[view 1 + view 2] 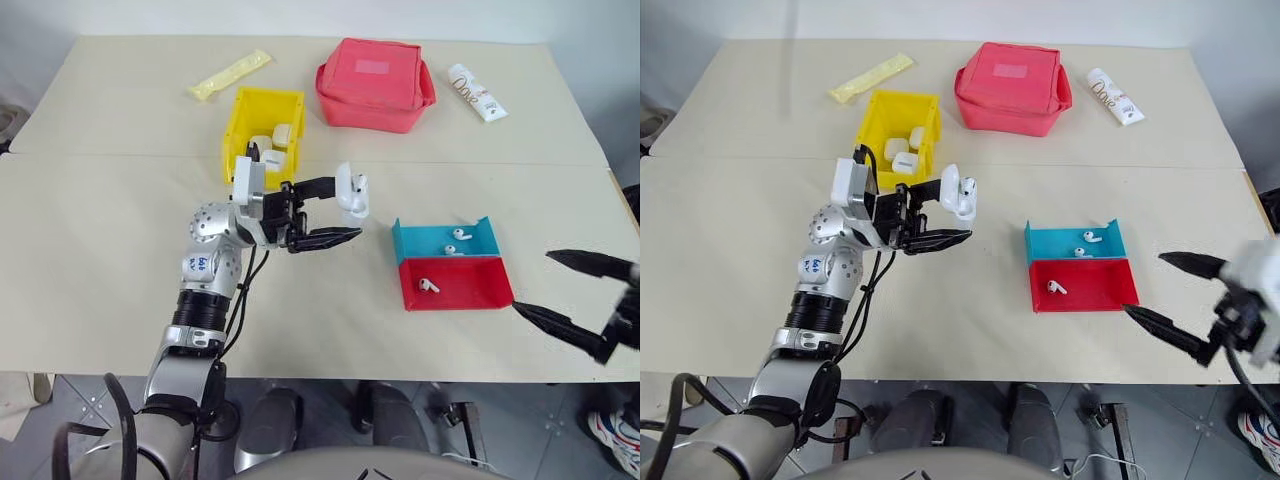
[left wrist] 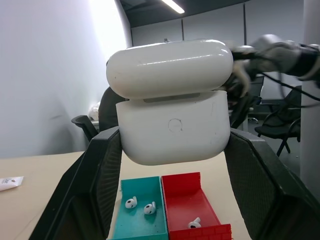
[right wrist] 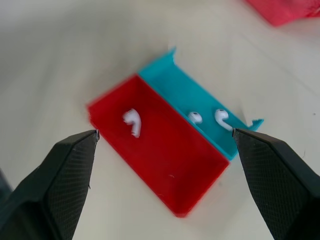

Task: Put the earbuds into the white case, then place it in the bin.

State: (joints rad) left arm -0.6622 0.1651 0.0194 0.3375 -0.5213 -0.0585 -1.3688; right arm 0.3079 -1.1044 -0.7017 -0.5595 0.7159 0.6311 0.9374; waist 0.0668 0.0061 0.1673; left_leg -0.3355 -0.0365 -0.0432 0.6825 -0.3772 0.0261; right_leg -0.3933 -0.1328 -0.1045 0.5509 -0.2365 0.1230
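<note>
Our left gripper clamps the white case, perhaps shallowly; it could slip. Our right gripper, at four o'clock, gapes empty.

silver-and-black jointed left arm, loose black cables, perhaps a blue-marked sticker; textured black tapered fingers
</note>
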